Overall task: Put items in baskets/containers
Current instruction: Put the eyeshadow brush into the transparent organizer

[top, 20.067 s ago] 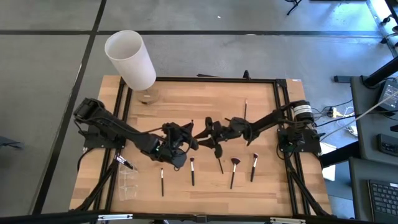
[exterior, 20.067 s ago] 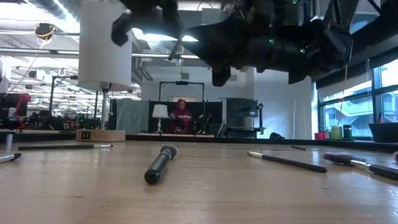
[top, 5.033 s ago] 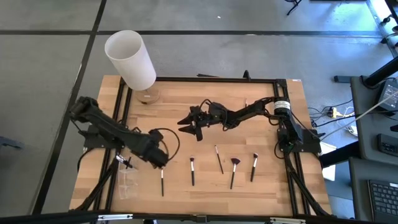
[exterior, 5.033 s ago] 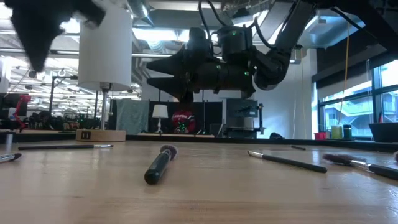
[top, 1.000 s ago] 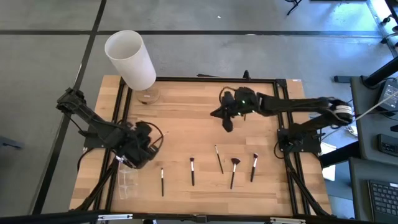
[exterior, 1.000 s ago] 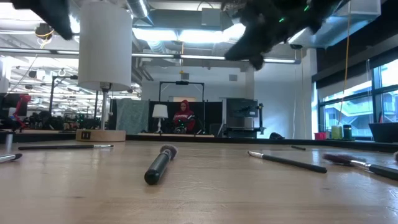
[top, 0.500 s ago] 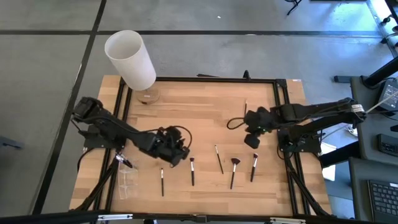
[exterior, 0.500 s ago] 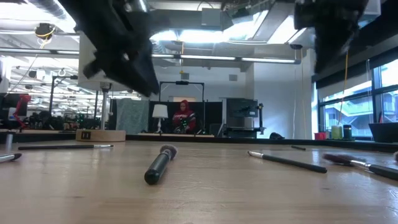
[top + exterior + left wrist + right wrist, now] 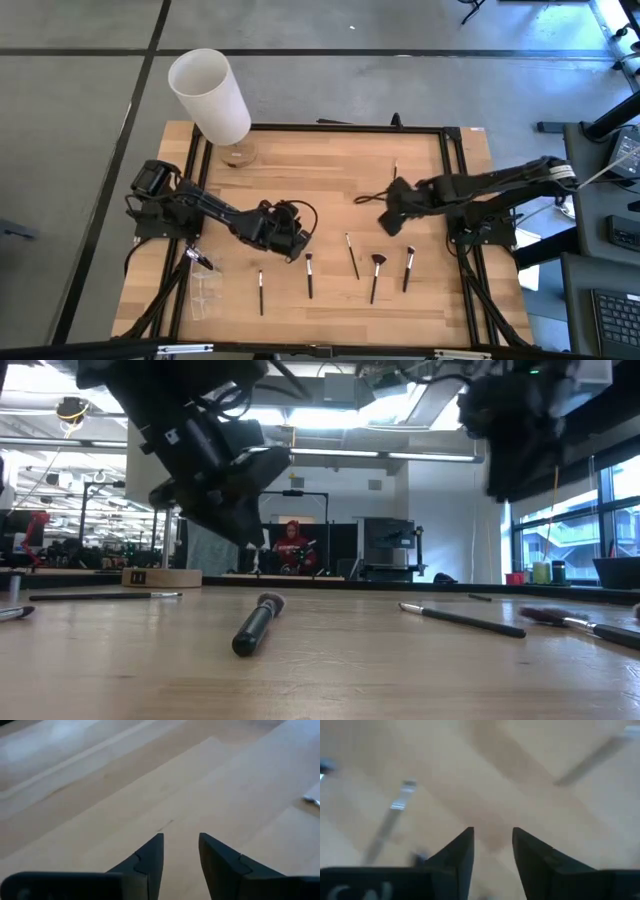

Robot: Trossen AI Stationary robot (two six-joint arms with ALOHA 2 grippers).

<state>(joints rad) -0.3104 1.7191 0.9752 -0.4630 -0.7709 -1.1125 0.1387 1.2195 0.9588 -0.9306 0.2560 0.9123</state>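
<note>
The left pincer (image 9: 296,246), shut a second ago, now stands parted and empty above bare desk (image 9: 330,165), having swung from beside the clear container (image 9: 205,292) to just above the row of brushes (image 9: 309,275). The right pincer (image 9: 386,221), likewise parted and empty, has dropped from the far middle to just beyond the fan brush (image 9: 376,274), which lies untouched.
</note>
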